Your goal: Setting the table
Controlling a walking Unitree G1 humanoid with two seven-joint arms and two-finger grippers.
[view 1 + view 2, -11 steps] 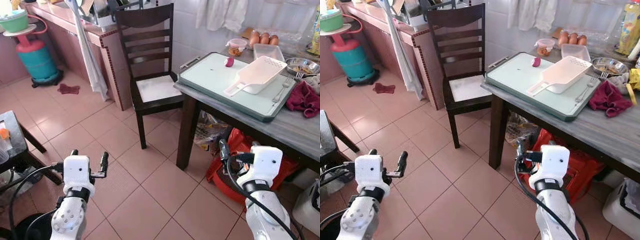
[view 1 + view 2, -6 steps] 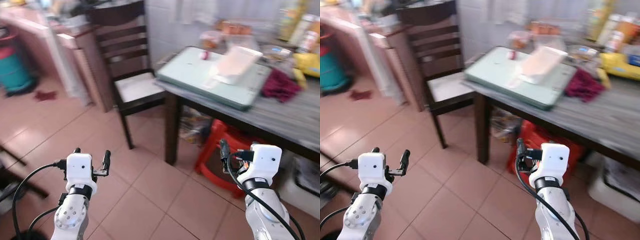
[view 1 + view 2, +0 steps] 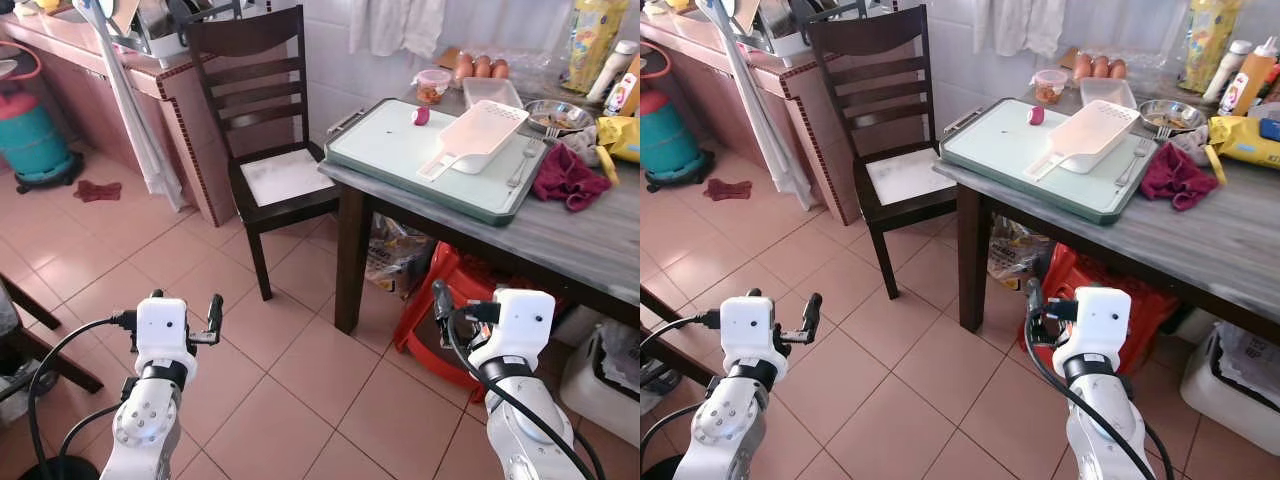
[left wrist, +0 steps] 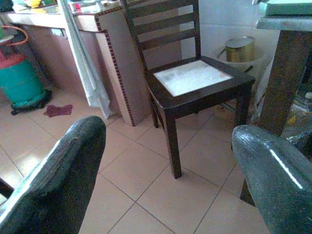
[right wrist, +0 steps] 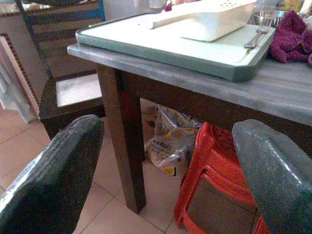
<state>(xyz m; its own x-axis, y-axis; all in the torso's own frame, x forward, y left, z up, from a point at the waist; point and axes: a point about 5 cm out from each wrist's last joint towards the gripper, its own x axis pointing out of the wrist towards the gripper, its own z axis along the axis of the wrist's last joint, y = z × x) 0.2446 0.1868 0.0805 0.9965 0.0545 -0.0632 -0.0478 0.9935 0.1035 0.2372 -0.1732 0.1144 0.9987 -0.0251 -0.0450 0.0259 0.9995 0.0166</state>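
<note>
Left wrist view shows the left gripper [image 4: 168, 183] fingers [image 4: 53, 180] spread, empty, above pink floor tiles [image 3: 290, 370] facing a dark wooden chair [image 3: 265, 150]. The right gripper [image 5: 168, 180] fingers [image 5: 48, 175] also gape, before the grey tabletop [image 3: 1200, 235]. On it lies a pale green tray [image 3: 1010, 140] carrying a white slotted scoop [image 3: 1085, 135] and fork [image 3: 1130, 165]; a maroon cloth [image 3: 1175, 172] sits beside. Bottles are cut off.

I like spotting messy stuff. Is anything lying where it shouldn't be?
Yes. A dark red rag lies crumpled on the floor near the teal gas bottle. On the table, another red cloth sits bunched beside the green tray.
</note>
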